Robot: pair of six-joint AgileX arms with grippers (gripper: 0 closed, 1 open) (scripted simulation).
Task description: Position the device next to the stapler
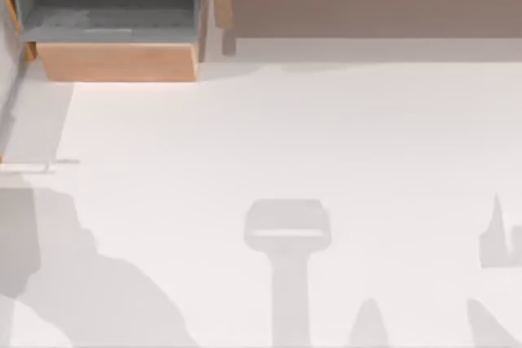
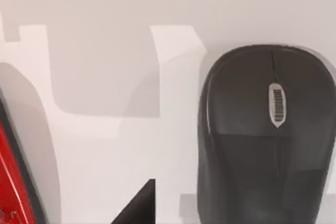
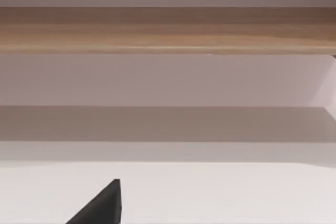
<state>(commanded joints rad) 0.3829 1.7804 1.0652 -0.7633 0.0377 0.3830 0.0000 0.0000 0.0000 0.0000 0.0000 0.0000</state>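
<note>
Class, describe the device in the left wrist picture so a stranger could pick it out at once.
Start on the white table seen from the left wrist. Across from the red object at the picture's edge lies the mouse. It alone is dark grey, domed, with a ribbed scroll wheel.

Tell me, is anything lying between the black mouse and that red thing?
No. In the left wrist view, only bare white table with shadows separates the black computer mouse from the red object.

A: Setting? Office-like desk, rendered.
B: Grounds: white tabletop (image 1: pixel 326 136), wooden drawer unit (image 1: pixel 118 61) at the far edge, black computer mouse (image 2: pixel 268 135), red stapler (image 2: pixel 13 182) near it.
</note>
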